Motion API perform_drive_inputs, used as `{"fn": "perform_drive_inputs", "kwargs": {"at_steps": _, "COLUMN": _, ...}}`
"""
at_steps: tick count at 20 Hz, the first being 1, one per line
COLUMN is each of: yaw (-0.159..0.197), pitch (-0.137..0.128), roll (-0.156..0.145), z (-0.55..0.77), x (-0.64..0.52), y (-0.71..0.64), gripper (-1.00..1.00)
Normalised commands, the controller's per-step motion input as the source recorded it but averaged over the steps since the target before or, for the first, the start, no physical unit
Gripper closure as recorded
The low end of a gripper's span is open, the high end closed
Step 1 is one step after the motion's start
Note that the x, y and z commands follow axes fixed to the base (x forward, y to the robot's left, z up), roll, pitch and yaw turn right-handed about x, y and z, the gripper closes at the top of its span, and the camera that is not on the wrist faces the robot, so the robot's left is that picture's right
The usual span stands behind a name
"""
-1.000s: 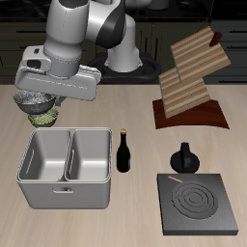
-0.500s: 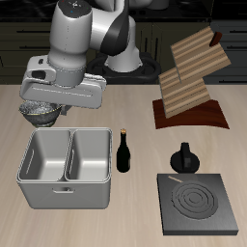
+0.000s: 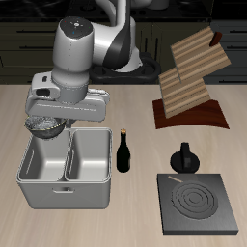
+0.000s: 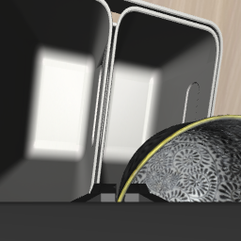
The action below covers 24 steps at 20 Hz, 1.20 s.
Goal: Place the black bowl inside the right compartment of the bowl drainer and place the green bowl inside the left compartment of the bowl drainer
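The tool (image 3: pixel 44 123) pinches the black bowl (image 3: pixel 44 125) by its rim, so the bowl hangs under it, over the back rim of the bowl drainer (image 3: pixel 64 183) near the table's (image 3: pixel 135 207) front corner. It hangs above the well meant for it. I cannot see the green bowl.

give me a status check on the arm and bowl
Claw shut on black bowl, carried over bowl drainer back rim. Both wells look empty. Wine bottle beside drainer, not in path.
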Motion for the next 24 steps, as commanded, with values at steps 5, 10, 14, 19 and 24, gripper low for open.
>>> {"fn": "perform_drive_inputs", "kwargs": {"at_steps": 5, "yaw": 0.005, "pitch": 0.033, "roll": -0.003, "z": -0.27, "x": 0.0, "y": 0.08, "gripper": 1.0}}
{"fn": "perform_drive_inputs", "kwargs": {"at_steps": 10, "yaw": 0.013, "pitch": 0.041, "roll": -0.04, "z": -0.22, "x": -0.05, "y": -0.05, "gripper": -1.0}}
{"fn": "perform_drive_inputs", "kwargs": {"at_steps": 14, "yaw": 0.014, "pitch": 0.015, "roll": 0.046, "z": -0.13, "x": -0.1, "y": 0.14, "gripper": -1.0}}
{"fn": "perform_drive_inputs", "kwargs": {"at_steps": 19, "yaw": 0.018, "pitch": -0.022, "roll": 0.078, "z": 0.06, "x": -0.21, "y": 0.33, "gripper": -1.0}}
{"fn": "perform_drive_inputs", "kwargs": {"at_steps": 24, "yaw": -0.015, "pitch": -0.027, "roll": 0.056, "z": 0.24, "x": -0.24, "y": 0.13, "gripper": -1.0}}
